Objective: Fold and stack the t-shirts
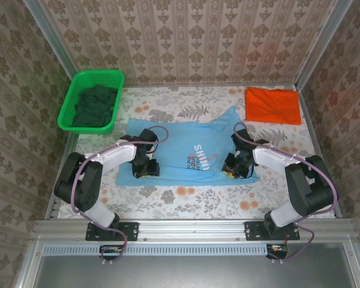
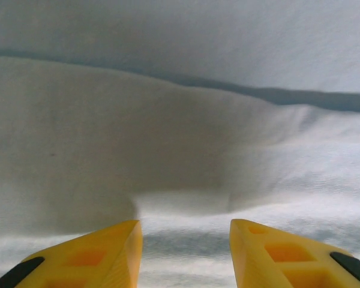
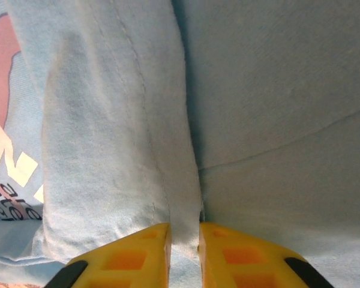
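Blue shirt [image 1: 186, 153] lies spread right of the basket [image 1: 69, 111]; orange shirt [image 1: 273, 105] folded, farther right; left gripper [image 2: 186, 252] gapes on blue cloth; right gripper [image 3: 184, 252] pinches its fold.

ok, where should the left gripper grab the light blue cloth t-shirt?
Pinch the raised wrinkle of the light blue cloth t-shirt just ahead of the open left gripper, coming down from above. The cloth around it lies rippled and offers a folded edge.
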Robot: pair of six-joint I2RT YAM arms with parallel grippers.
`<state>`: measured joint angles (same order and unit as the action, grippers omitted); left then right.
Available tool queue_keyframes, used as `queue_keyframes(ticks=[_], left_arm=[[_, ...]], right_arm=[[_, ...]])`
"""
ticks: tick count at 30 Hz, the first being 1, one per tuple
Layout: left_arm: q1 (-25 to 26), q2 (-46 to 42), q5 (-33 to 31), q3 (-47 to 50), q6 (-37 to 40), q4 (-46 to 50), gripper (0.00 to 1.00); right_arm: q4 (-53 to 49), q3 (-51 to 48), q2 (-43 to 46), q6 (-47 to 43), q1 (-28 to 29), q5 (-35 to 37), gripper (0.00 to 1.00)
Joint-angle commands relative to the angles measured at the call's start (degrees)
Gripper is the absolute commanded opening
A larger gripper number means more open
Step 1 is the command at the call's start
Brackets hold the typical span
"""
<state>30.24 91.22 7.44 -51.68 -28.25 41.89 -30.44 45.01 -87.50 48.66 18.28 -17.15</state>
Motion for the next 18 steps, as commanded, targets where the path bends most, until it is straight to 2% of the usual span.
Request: queue_keyframes(ticks=[1,5,9,18], left_arm=[[-0.6,-1.2,-2.1,1.5,0.1,0.7,0.43],[-1.0,-1.3,-2.6,2.4,0.2,0.7,0.43],[-1.2,-1.3,-3.3,2.5,0.5,0.7,0.43],[-1.3,-1.0,-6.4,2.7,1.3,1.2,0.43]], right_arm=[[-2.5,1.6,-1.1,0.0,0.4,1.8,0.19],[-2.5,2.1,-1.7,-0.3,0.6,2.2,0.13],[-2.6,3.0,-1.5,-0.4,0.9,2.7,0.00],[-4.3,9.2,-1.1,0.8,1.4,3.8,0.00]])
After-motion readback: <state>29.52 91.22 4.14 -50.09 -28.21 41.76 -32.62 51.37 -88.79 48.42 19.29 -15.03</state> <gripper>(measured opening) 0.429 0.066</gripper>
